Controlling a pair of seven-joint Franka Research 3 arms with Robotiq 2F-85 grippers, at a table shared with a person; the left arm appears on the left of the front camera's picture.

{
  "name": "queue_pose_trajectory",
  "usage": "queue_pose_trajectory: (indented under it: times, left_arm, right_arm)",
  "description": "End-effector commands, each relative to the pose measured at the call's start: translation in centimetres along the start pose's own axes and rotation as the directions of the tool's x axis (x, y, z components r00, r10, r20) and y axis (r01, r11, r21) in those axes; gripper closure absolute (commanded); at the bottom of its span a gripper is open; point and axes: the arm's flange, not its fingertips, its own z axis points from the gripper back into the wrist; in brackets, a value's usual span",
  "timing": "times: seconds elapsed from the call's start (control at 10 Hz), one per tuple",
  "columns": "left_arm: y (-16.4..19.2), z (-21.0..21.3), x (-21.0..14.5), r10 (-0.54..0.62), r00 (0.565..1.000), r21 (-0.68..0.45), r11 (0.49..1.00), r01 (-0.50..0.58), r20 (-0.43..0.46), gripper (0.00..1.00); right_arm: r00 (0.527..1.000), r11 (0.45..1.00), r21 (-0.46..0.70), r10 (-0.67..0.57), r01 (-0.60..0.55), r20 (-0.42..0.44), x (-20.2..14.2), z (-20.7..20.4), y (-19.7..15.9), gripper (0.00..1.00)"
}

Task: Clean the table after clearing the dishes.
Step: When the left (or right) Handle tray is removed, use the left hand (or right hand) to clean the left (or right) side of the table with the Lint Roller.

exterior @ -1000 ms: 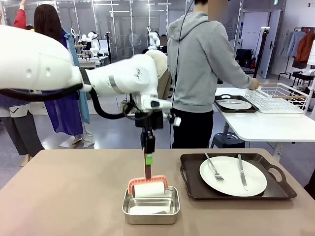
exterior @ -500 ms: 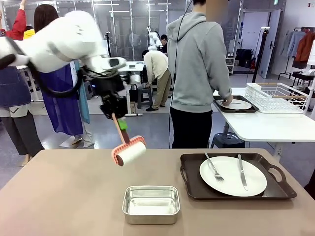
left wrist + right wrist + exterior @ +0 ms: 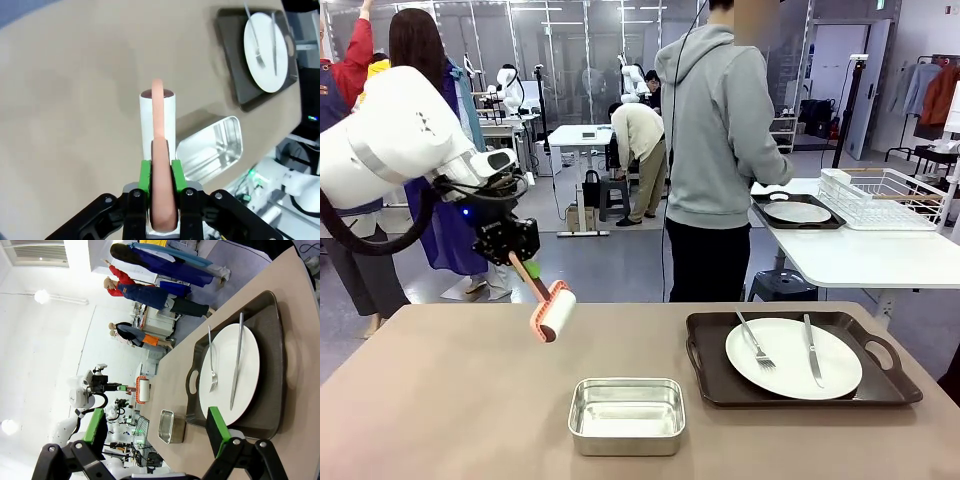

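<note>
My left gripper (image 3: 518,258) is shut on the salmon handle of a white lint roller (image 3: 556,312), which hangs tilted above the left-middle of the brown table (image 3: 430,400). In the left wrist view the green pads of the left gripper (image 3: 162,176) clamp the handle, with the roller (image 3: 158,117) over bare tabletop. One of the dishes, a white plate (image 3: 793,357) with fork (image 3: 755,341) and knife (image 3: 810,350), lies on a dark tray (image 3: 710,385) at the right. My right gripper (image 3: 157,437) stands open, looking along that tray (image 3: 277,370) and plate (image 3: 227,375).
An empty steel pan (image 3: 626,415) sits near the table's front middle. A person in a grey hoodie (image 3: 720,150) stands at the far side, turned to a white table (image 3: 860,255) holding a second tray with a plate (image 3: 797,212) and a wire rack (image 3: 880,195).
The left arm has lifted the roller out of the steel pan and swung it up and to the left. The person has drawn a hand back from the tray on the white table.
</note>
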Motion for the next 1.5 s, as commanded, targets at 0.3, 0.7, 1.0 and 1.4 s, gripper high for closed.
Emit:
queue_pose_trajectory:
  times: [0.3,0.7,1.0,1.4]
  left_arm:
    - [0.5,0.7,0.2,0.037,0.999,-0.022,0.999,-0.038,-0.039,0.87]
    - [5.0,-2.4,-0.3,0.045,0.999,-0.112,0.993,-0.047,-0.017,0.79]
    - [8.2,-6.1,-1.9,0.12,0.992,-0.164,0.98,-0.115,0.026,0.79]
    - [12.3,-8.4,-3.1,0.208,0.977,-0.213,0.958,-0.194,0.043,0.79]
  right_arm:
    - [1.0,1.0,0.003,0.007,-0.007,0.005,-0.2,0.0,0.4,0.0]
    - [1.0,1.0,0.003,0.007,-0.007,0.005,-0.2,0.0,0.4,0.0]
    - [1.0,1.0,0.003,0.007,-0.007,0.005,-0.2,0.0,0.4,0.0]
    - [1.0,1.0,0.003,0.007,-0.007,0.005,-0.2,0.0,0.4,0.0]
